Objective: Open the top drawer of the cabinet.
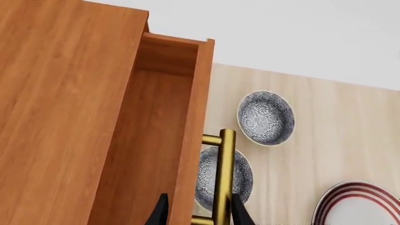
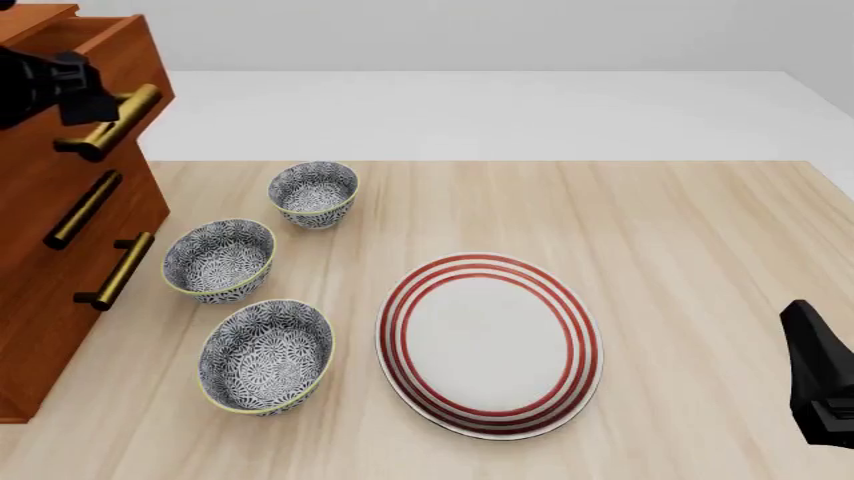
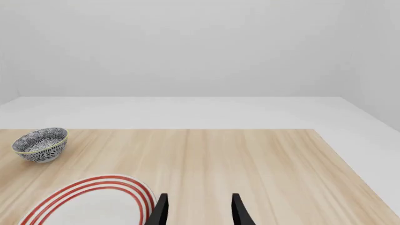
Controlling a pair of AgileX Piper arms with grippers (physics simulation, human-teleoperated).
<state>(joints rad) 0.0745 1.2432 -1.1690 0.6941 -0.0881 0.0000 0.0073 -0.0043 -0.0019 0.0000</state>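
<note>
The cabinet (image 2: 54,300) stands at the table's left edge, tall and reddish-brown. Its top drawer (image 2: 127,60) juts out past the two lower ones, and the left wrist view looks into its box (image 1: 156,140). My left gripper (image 2: 67,85) is at the drawer's brass bar handle (image 2: 114,120). In the left wrist view the gripper (image 1: 200,210) is open, with its fingers straddling the handle (image 1: 224,173) and the drawer front. One finger is on the box side and the other is beyond the bar. My right gripper (image 2: 821,385) (image 3: 198,210) hovers open and holds nothing at the table's near right.
Three blue-patterned bowls (image 2: 314,193) (image 2: 219,260) (image 2: 267,355) sit in a row just right of the cabinet. A red-ringed white plate (image 2: 490,345) lies mid-table. The two lower drawers, with brass handles (image 2: 83,208) (image 2: 118,270), are shut.
</note>
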